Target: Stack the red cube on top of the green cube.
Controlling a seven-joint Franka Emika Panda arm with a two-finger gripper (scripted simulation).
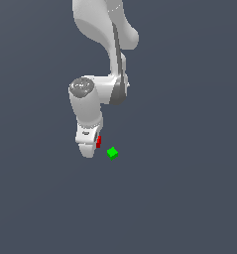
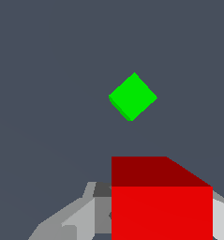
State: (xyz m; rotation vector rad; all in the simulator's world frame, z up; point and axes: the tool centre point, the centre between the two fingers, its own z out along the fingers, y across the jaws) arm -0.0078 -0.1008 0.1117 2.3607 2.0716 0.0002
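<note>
The red cube point(image 1: 98, 142) shows as a small red patch at the side of my gripper point(image 1: 92, 147), held between the fingers and above the floor. In the wrist view the red cube point(image 2: 161, 206) fills the near part of the picture, with a grey finger point(image 2: 71, 218) beside it. The green cube point(image 1: 112, 153) lies on the dark floor just to the exterior view's right of the gripper, a short gap apart from the red one. From the wrist camera the green cube point(image 2: 132, 96) looks turned like a diamond, with nothing on top of it.
The white arm point(image 1: 105, 39) comes down from the top of the exterior view, its wrist point(image 1: 85, 99) bending above the gripper. A plain dark grey floor point(image 1: 189, 198) surrounds both cubes.
</note>
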